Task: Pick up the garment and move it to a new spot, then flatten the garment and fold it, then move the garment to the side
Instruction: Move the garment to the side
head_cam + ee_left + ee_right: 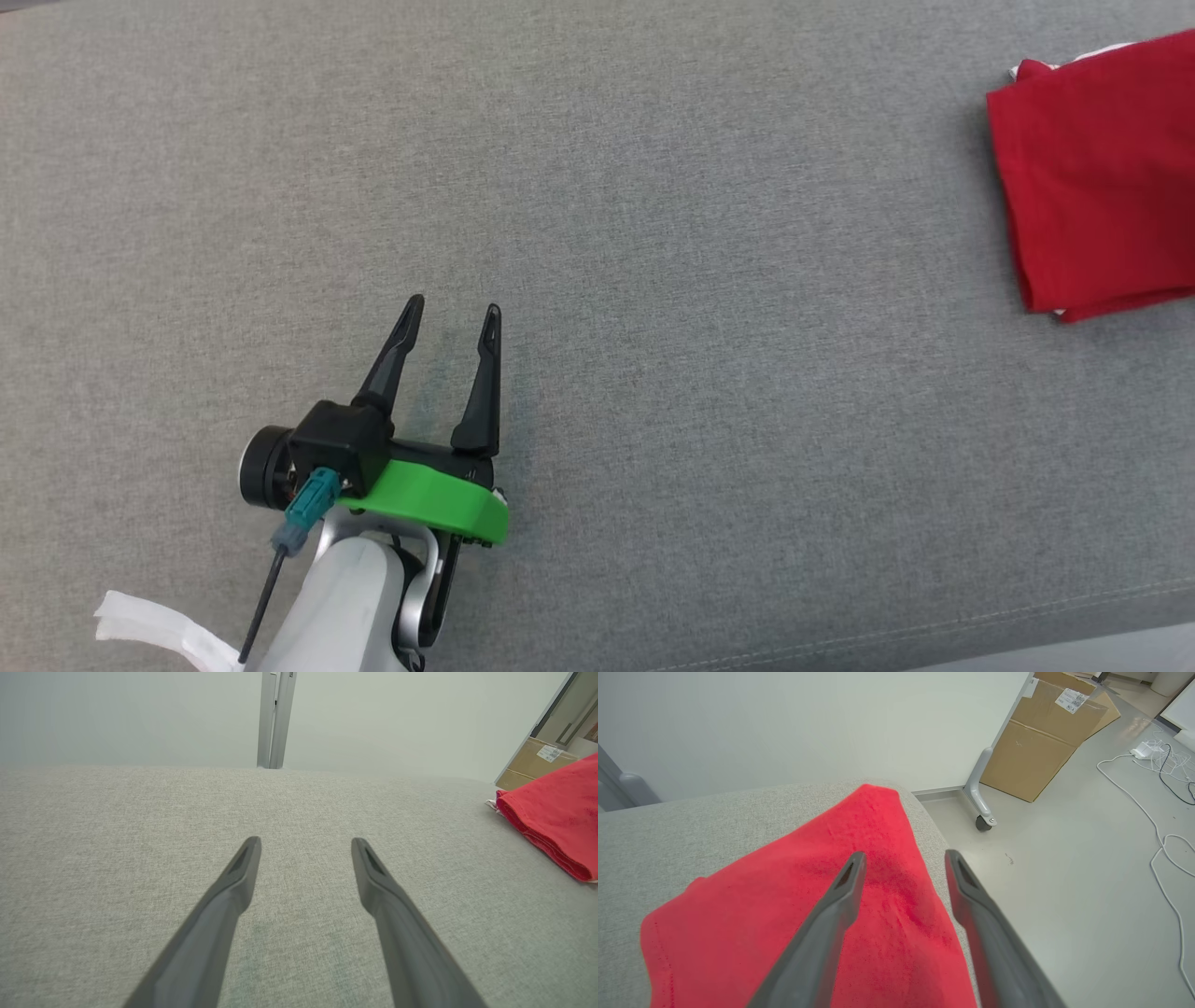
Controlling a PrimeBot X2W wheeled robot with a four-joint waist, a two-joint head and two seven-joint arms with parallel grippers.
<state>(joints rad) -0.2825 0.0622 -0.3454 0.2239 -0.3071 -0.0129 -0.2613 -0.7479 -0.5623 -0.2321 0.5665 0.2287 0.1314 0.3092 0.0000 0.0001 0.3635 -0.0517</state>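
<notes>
The garment (pixel 1092 177) is a red piece lying folded into a compact, roughly square pack at the far right end of the grey cushion (pixel 653 187), close to that end's rounded edge. A sliver of white peeks from under its corners; whether that is a label or an inner layer cannot be told.

The left gripper (pixel 454 306) hangs low over the cushion's bare middle with its fingers spread wide and nothing between them. In its own wrist view it (pixel 306 841) points along the cushion (pixel 140 812), with the garment (pixel 560 812) off at the right end, well apart from it.

The right gripper (pixel 904 855) hovers above the cushion's (pixel 691 826) right end, directly over the garment (pixel 808 914). Its fingers stand apart and no cloth is pinched between them. One finger lines up over the red fabric, the other over the cushion's edge. Beyond that edge are the floor, a cardboard box (pixel 1045 732) and white cables (pixel 1157 812).

Since the garment lies folded and set at the side, I judge the last step, moving it aside, to be at its very end, with the cloth let go. The next move seems to call for lifting the right gripper straight up, away from the cushion. That way the fingers would not catch the top layer, disturb the fold or nudge the pack towards the nearby edge.
</notes>
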